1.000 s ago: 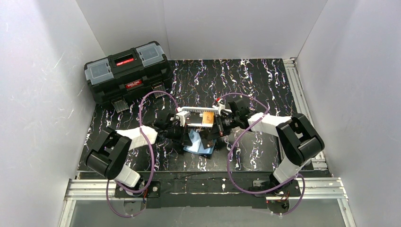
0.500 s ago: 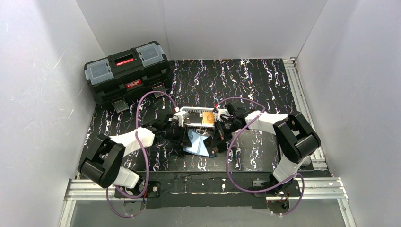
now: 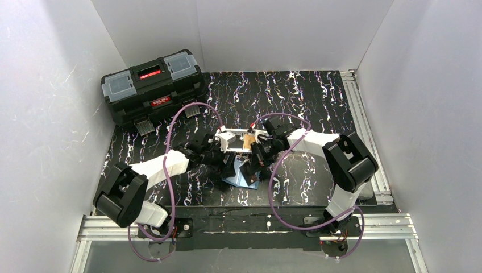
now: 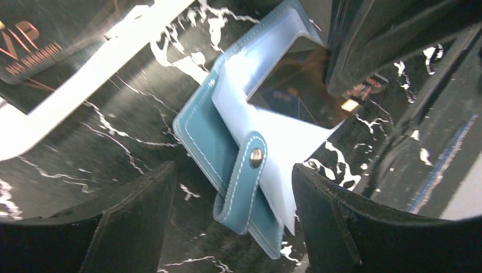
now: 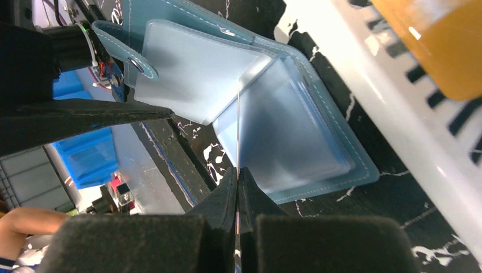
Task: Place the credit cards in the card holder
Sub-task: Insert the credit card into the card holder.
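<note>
The teal card holder (image 3: 241,178) lies open on the black table, its snap tab (image 4: 250,176) folded over the near edge. My left gripper (image 4: 232,173) is open, one finger on each side of the tab end, touching nothing. My right gripper (image 5: 237,170) is shut on a thin credit card (image 5: 238,131), seen edge-on, its far end standing among the clear sleeves (image 5: 295,136). In the left wrist view that card's face (image 4: 287,85) looks dark and glossy. An orange card (image 5: 437,40) and a black card (image 4: 34,51) lie in the white basket.
The white mesh basket (image 3: 239,134) sits just behind the card holder, its rim (image 4: 85,74) close to both grippers. A black toolbox (image 3: 153,85) stands at the back left. White walls enclose the table, and purple cables loop over both arms.
My left gripper has gone from shut to open and shifted a little right, toward the basket. The right gripper, still shut on its card, has moved left and down to the holder.
</note>
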